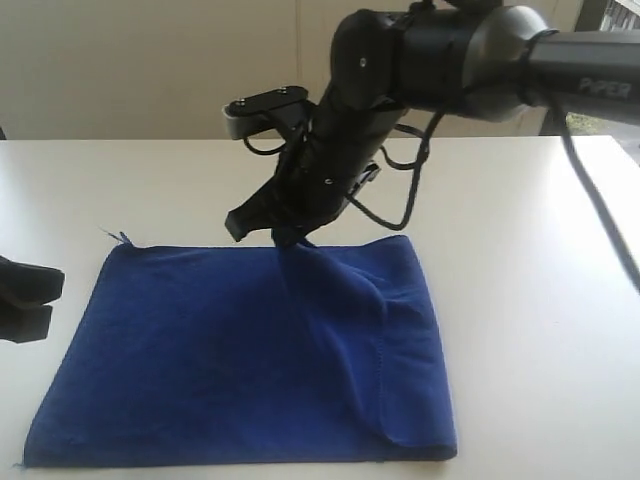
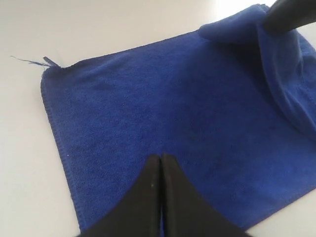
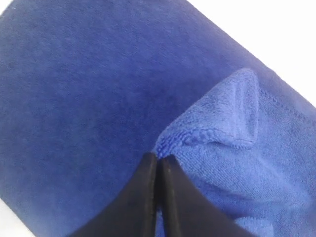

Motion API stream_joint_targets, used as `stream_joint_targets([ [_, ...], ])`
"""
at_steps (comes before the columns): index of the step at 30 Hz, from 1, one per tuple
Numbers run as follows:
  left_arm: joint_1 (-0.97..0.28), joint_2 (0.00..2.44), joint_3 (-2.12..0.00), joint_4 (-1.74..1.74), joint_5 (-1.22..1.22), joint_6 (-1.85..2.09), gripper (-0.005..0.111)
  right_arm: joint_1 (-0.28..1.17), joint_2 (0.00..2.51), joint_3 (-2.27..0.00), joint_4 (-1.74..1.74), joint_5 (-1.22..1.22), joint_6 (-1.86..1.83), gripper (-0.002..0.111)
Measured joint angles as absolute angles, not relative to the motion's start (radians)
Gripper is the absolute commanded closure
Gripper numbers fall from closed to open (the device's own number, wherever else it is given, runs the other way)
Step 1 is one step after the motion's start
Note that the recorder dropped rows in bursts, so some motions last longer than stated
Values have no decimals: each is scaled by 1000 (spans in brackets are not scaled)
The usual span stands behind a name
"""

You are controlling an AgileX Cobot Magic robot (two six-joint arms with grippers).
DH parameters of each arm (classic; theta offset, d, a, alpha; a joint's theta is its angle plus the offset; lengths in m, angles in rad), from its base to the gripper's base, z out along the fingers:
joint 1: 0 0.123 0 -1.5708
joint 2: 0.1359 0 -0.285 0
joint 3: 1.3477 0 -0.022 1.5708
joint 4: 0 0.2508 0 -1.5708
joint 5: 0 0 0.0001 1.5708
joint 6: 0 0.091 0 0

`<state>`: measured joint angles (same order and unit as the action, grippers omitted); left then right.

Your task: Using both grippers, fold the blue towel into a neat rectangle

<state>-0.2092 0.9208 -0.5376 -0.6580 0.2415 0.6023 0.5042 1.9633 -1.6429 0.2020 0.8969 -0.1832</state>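
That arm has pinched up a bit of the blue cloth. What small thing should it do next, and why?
Probably the right hand should carry its pinched cloth leftward across the blue towel and lay it down. Its jaws are closed on raised cloth, only the right part is folded over, and the left hand hovers shut, holding nothing.

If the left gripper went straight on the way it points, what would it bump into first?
Most likely the towel. The shut left gripper points across it from one edge. It might skim just above the cloth, since its height is hard to judge.
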Motion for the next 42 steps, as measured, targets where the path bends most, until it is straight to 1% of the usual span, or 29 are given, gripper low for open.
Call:
stream_joint_targets([
  [11,-209,921,-441,-681,96,602,107,612,2103,-1849,215,901,-158,108],
  [21,-209,921,-437,-687,56,602,107,671,2188,-2008,263,901,-156,108],
  [35,-207,914,-437,-703,-85,602,107,689,2283,-2043,333,862,-135,108],
  [42,-115,864,-437,-713,-87,602,107,694,2312,-2068,398,813,-145,108],
])
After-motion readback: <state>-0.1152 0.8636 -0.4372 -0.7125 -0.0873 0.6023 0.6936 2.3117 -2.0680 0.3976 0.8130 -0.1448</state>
